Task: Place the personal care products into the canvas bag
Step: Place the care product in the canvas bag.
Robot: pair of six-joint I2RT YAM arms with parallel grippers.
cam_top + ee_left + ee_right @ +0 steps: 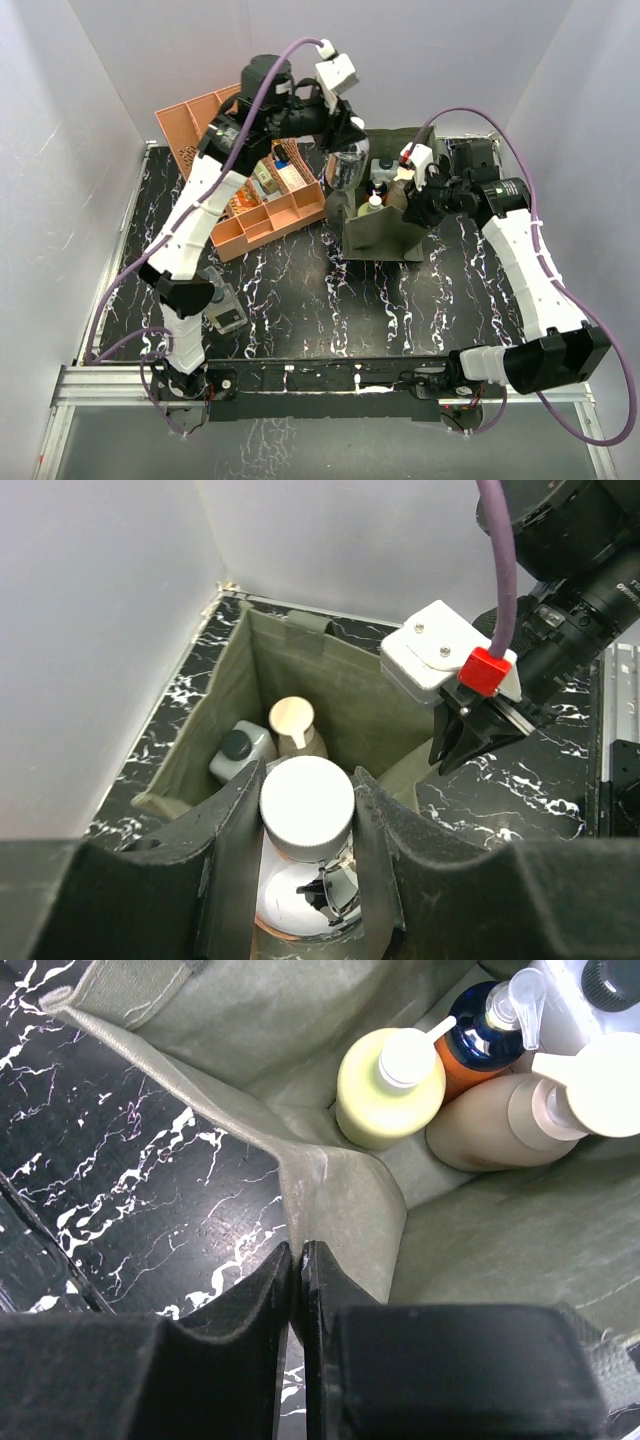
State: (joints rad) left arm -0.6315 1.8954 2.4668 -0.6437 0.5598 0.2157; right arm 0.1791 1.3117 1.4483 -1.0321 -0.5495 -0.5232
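Black marbled desk carries the salmon slotted rack, which sits just left of the olive canvas bag. The bag stands open. The right claw is pinched nearly closed on the bag's right-hand rim (the fabric edge runs in between its fingers). The left claw hangs over the bag's mouth, clamped on the small clear round bottle with its white cap. Inside the bag stand the tan pump, the white bottle, the yellow white-capped bottle and the orange-and-blue pump, packed closely together.
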